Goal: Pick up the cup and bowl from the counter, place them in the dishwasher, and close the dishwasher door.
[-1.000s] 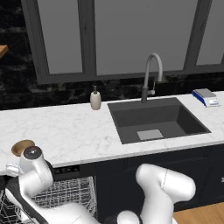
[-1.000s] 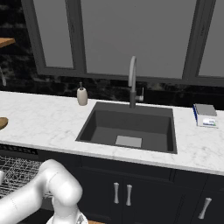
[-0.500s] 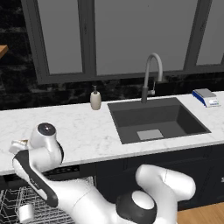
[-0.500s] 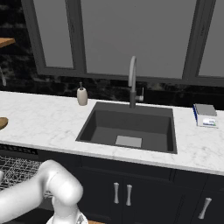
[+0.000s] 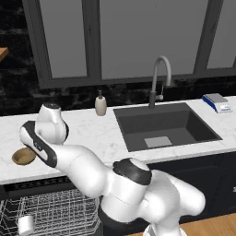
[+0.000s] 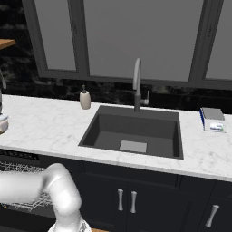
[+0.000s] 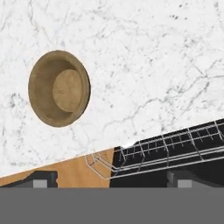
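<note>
While the end effector [image 7: 109,181] hangs over the white surface [image 7: 144,61] with its tips wide apart and nothing between them, the brown bowl [image 7: 59,88] sits there near the edge, and the cup [image 5: 26,224] lies in the dishwasher rack [image 5: 60,212] below

windows [image 5: 138,37]: frosted, dark frames | backsplash [image 5: 124,94]: black | floor [image 5: 212,226]: wood

Left base view from behind-left, facing forward and down, sink [image 5: 163,128] right of centre, right base view from behind-right, sink [image 6: 134,130] central, both sharing sink and counter [image 5: 94,133], hand view close above counter [image 7: 144,65] left of sink, looking straight down
</note>
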